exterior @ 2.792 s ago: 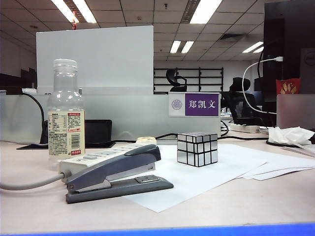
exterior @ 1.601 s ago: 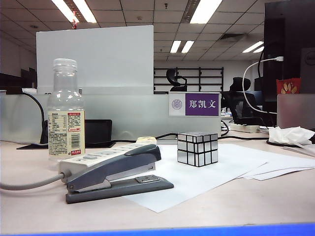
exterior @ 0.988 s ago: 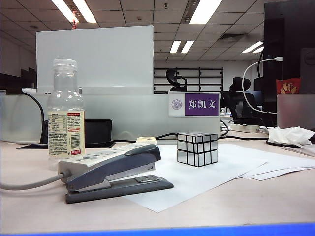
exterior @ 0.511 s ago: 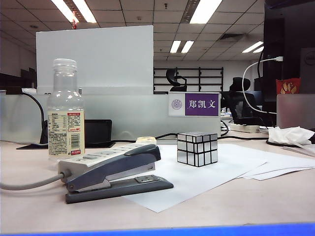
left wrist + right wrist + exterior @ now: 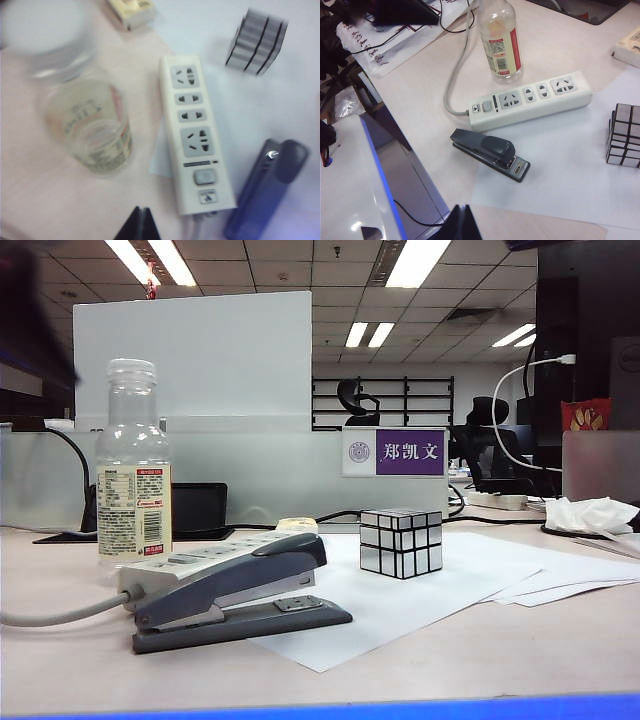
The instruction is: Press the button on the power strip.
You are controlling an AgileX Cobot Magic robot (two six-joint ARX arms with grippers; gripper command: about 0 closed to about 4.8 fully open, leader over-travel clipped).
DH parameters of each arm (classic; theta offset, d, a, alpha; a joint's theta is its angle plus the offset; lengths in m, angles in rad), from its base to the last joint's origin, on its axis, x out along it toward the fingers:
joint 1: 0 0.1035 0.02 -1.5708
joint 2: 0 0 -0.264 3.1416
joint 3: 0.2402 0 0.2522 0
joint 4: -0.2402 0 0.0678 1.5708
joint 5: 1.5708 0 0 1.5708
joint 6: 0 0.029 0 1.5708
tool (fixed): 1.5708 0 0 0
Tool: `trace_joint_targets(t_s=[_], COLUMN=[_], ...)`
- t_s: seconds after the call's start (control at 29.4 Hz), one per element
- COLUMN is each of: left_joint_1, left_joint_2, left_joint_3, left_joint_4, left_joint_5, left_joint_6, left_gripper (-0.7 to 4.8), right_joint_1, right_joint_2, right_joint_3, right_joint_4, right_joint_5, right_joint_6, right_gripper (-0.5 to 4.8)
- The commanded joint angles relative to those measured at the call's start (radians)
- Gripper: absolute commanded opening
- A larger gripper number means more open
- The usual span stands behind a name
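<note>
The power strip [image 5: 197,135] is a long white bar lying flat on the table, partly on white paper, with a grey cable at one end. Its button [image 5: 204,177] is a small grey oblong near the cable end, after the last socket. My left gripper [image 5: 141,210] hovers above the table just beside that end, shut with nothing in it. My right gripper [image 5: 462,207] is also shut and empty, high over the table's front edge and far from the power strip [image 5: 530,100] and the button [image 5: 487,106]. In the exterior view the power strip [image 5: 215,550] lies behind the stapler.
A dark grey stapler [image 5: 235,595] lies right in front of the strip. A clear bottle [image 5: 134,475] stands behind the strip's cable end. A silver mirror cube [image 5: 401,542] sits on the paper sheets [image 5: 470,585]. A dark blurred arm part [image 5: 30,325] shows at the upper left.
A dark blurred arm part has come into the exterior view's upper left corner. The strip, stapler, bottle and cube have not moved.
</note>
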Motion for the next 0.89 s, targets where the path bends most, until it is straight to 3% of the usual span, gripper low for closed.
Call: trace_joint_targets(t_s=[0.03, 0.17, 0.51, 0.89], left_joint_1=[-0.103, -0.169, -0.194, -0.201], left_joint_2=[0.087, 0.172, 0.208, 0.239], left_joint_3=[0.058, 0.112, 0.12, 0.12], left_joint_4=[-0.031, -0.065, -0.186, -0.134], left_joint_5=[-0.185, -0.248, -0.215, -0.174], left_joint_6=[0.043, 0.064, 0.103, 0.102], left_gripper=[-0.05, -0.05, -0.05, -0.05], right_joint_1=[0.0, 0.0, -0.001, 0.002], right_joint_2=[0.015, 0.023, 0.027, 0.027], right_joint_3=[0.007, 0.011, 0.011, 0.01], right_joint_4=[0.031, 0.041, 0.077, 0.113], right_joint_5=[0.001, 0.002, 0.002, 0.001], right_joint_6=[0.0, 0.0, 0.0, 0.0], right_gripper=[0.0, 0.0, 0.0, 0.0])
